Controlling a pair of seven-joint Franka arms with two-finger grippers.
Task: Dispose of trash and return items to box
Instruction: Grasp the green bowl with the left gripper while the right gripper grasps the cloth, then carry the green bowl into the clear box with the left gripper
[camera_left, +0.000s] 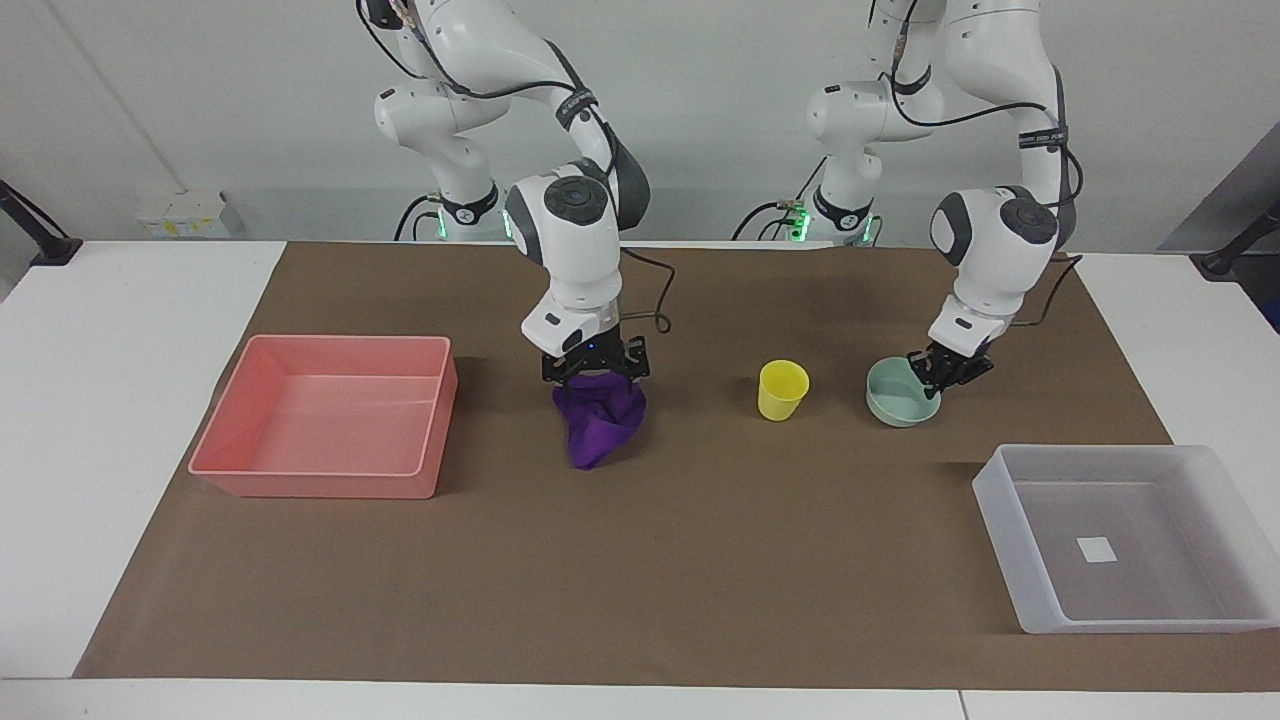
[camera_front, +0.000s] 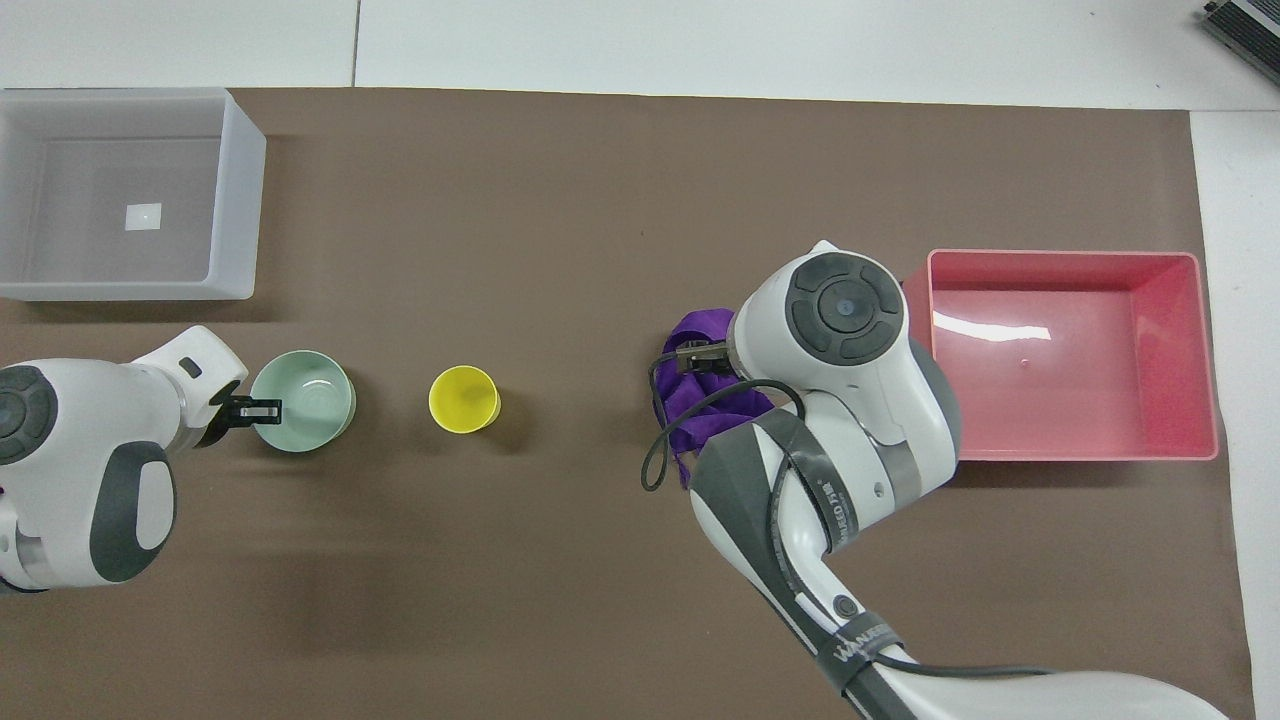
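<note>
The purple cloth rag (camera_left: 598, 423) lies bunched on the brown mat (camera_left: 640, 560), between the pink bin (camera_left: 325, 415) and the yellow cup (camera_left: 782, 389). The right gripper (camera_left: 595, 372) is down on the top of the rag, fingers spread to either side of its upper folds; the fingers have not closed on the fabric. In the overhead view the right arm's wrist covers part of the rag (camera_front: 700, 390), and much of it shows. The yellow cup stands upright on the mat, untouched, between the rag and the mint-green bowl (camera_left: 900, 394). The left gripper (camera_left: 945, 368) is at the bowl's rim on the side toward the left arm's end of the table, fingers drawn narrow about the rim (camera_front: 262, 408); contact cannot be confirmed. The translucent box (camera_left: 1125, 538) sits farther from the robots than the bowl, at the left arm's end, with a white sticker (camera_left: 1096, 549) on its floor.
</note>
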